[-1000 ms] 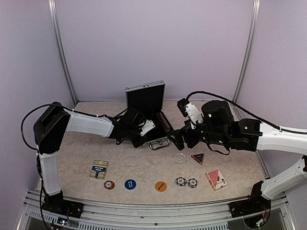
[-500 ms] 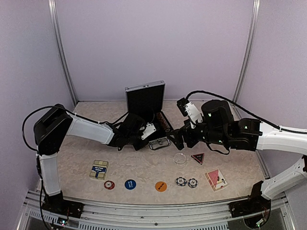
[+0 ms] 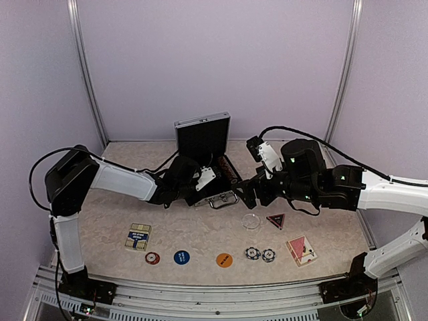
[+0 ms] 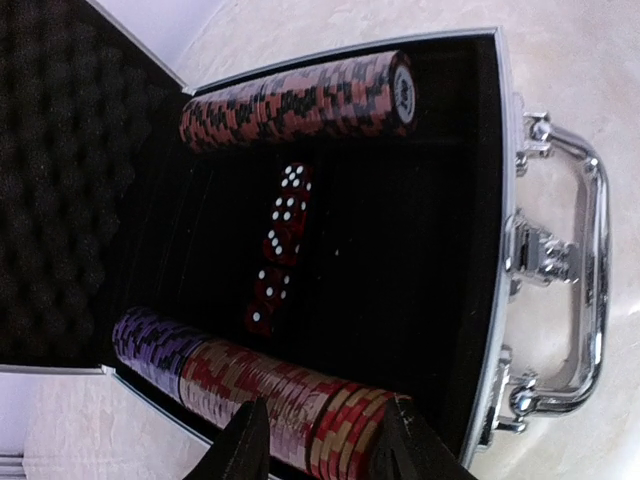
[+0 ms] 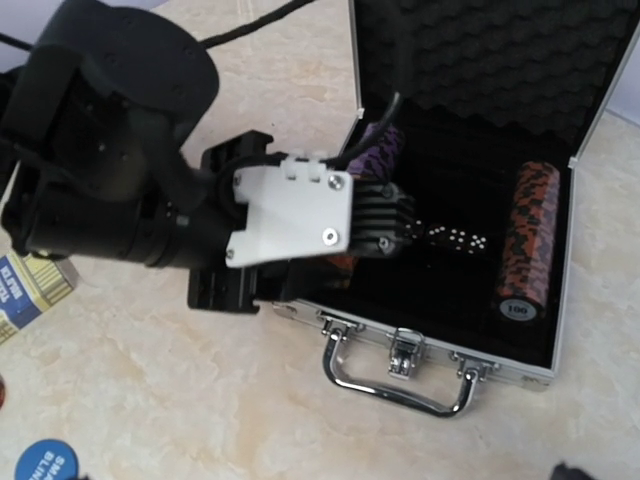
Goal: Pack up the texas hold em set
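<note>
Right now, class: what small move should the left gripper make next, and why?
Probably back the left gripper out of the case, opening first if it is pinching, which I cannot tell. Its fingers straddle the chip row, which looks seated in its slot, while loose chips wait on the table.

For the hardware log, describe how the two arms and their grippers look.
Both arms have white shells between black joints, each trailing a black cable. The left arm ends in a black left gripper with dark fingers, cooling fins and a white screwed bracket. The right arm shows small green lights on its black forearm.
</note>
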Action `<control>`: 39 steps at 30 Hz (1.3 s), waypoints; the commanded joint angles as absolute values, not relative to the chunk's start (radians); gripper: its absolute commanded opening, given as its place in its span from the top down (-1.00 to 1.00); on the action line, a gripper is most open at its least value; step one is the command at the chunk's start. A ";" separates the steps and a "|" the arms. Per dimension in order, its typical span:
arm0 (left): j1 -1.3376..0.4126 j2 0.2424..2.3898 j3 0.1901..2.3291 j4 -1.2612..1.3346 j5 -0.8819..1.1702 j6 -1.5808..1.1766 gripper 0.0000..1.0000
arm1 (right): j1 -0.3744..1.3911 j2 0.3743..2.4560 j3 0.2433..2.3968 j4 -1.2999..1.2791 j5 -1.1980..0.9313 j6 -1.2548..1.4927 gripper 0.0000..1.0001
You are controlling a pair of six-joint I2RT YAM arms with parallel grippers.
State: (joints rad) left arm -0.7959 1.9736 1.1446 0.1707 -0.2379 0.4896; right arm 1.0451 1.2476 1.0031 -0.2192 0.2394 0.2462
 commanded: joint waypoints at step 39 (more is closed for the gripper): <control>-0.652 1.937 1.391 -0.182 -0.110 -0.147 -0.98 | 0.856 1.251 1.049 -0.302 0.298 0.390 -1.00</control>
State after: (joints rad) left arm -0.6876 1.9789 1.4433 -0.2268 -0.1368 0.0940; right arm 0.9585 1.2713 1.0378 -0.2844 0.3275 0.3210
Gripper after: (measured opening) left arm 0.989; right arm 0.998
